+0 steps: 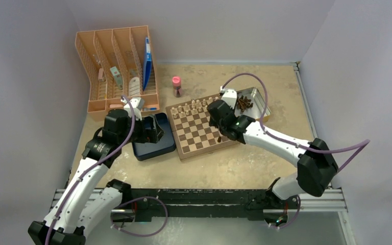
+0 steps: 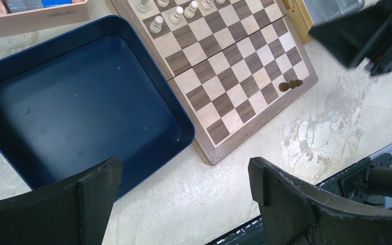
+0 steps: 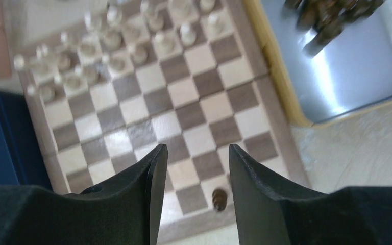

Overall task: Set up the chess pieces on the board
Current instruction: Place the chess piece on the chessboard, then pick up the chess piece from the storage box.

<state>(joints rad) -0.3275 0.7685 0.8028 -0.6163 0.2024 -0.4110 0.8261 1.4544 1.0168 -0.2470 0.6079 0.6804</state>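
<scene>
- While the right claw [image 3: 196, 153] stands open w/ nothing between its black fingers, one small dark brown wooden chess piece [image 3: 218, 199] sits below the gap; it's on the near row of the square checked wooden chessboard [image 3: 184, 122], toward the right corner; claw & piece are apart.
- In the left wrist view that piece looks stretched along its square, poss. lying on its side; can't tell for sure; if it is down, it isn't properly set & needs re-standing.
- The other dark brown pieces [image 1: 243, 103] are heaped in the shiny rectangular metal tray [image 1: 259, 104] just beside the board's far-right corner; the pale cream wooden pieces [image 1: 191, 107] stand along the far rows; so the dark side looks barely begun.
- Left claw [image 2: 184, 168] is wide open & empty, hanging over the near rim of the square dark blue box [image 2: 81, 112], which sits beside the board's left edge.
- Risk 1: right fingers hang well above the lone piece; a sideways move once lowered could clip it & roll it off the near border.
- Risk 2: pieces in the heap touch each other; the claw may catch two, or pinch one askew so it lands tilted.
- Risk 3: the tray sits near the cream rows; a low sweep of the arm could topple some.
</scene>
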